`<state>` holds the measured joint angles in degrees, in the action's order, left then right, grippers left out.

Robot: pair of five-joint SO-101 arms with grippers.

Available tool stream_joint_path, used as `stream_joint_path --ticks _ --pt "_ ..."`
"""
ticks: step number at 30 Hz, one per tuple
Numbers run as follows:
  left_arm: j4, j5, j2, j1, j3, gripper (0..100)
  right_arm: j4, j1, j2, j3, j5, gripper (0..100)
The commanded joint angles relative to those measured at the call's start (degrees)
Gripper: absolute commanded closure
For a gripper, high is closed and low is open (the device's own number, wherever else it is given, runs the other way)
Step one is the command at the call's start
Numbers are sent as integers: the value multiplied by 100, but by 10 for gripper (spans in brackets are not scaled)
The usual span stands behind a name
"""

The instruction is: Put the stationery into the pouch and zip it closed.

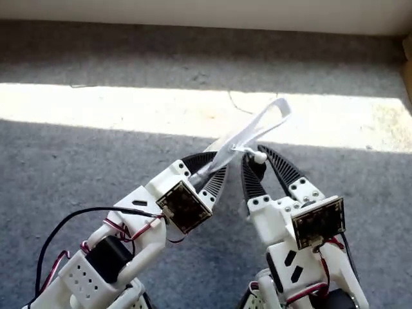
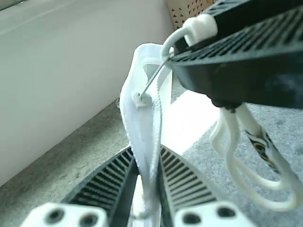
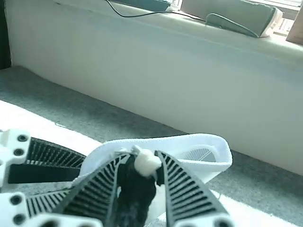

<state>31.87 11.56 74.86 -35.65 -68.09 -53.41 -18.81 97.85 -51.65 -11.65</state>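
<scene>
Two possible slips under hard tugging: pouch (image 1: 264,125) from clamped left pincer (image 1: 217,167), zip pull (image 3: 147,163) from right pincer (image 1: 257,154) pinching it.

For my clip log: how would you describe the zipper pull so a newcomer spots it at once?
Above the grey carpet, two arms hold a white mesh pouch up between them. At its near end the right claw pinches a small white bead, the zipper pull. It is the only rounded, solid knob there; the left claw beside it grips flat mesh.
</scene>
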Motion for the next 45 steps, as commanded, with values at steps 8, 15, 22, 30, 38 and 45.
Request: stream_joint_path --ticks 8,15,22,30,38,45 --pt "211 62 -13 286 -48 996 778 901 13 -57 79 993" --pt "211 62 -13 286 -57 996 1473 1464 13 -558 44 993" --pt "211 62 -13 286 -57 996 1455 1490 13 -681 26 993" --pt "176 62 -13 277 -40 994 374 1376 57 -391 18 993" --pt "176 -9 -13 277 -57 876 -787 -57 31 101 -571 993" --pt "176 -149 -13 251 -48 872 -892 -207 31 84 -571 993"
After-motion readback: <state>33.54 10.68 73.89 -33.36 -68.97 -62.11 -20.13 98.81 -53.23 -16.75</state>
